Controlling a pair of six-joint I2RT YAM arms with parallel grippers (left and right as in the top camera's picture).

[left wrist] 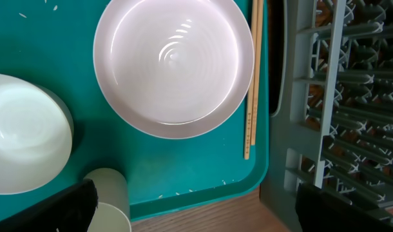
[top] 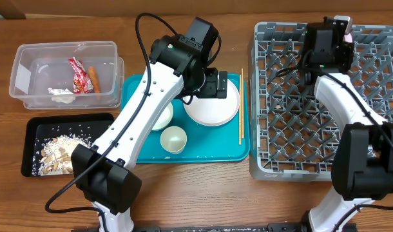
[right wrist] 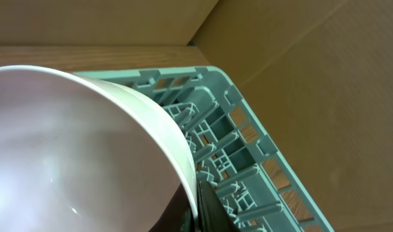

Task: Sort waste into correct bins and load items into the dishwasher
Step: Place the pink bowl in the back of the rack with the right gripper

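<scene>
My left gripper [top: 216, 84] [left wrist: 200, 216] hangs open over the teal tray, holding nothing. On the tray lie the pale-pink plate [top: 216, 111] [left wrist: 174, 64], the wooden chopsticks [top: 241, 106] [left wrist: 250, 84], a white bowl [top: 164, 118] [left wrist: 22, 135] and the small cup [top: 173, 139] [left wrist: 109, 193]. My right gripper [top: 338, 35] [right wrist: 198, 200] is shut on the rim of a pink bowl [right wrist: 67, 142], above the far end of the grey dish rack [top: 258, 96] [right wrist: 248, 142]. In the clear tub [top: 29, 55] are the red wrapper [top: 78, 75], carrot piece [top: 93, 78] and tissue [top: 61, 93]. The black tray [top: 35, 125] holds food scraps [top: 55, 151].
The teal tray [top: 203, 153] [left wrist: 203, 161] sits between the bins and the rack, its right edge close to the rack's side [left wrist: 338, 96]. A few crumbs lie on its floor. A cardboard wall [right wrist: 312, 71] stands behind the rack.
</scene>
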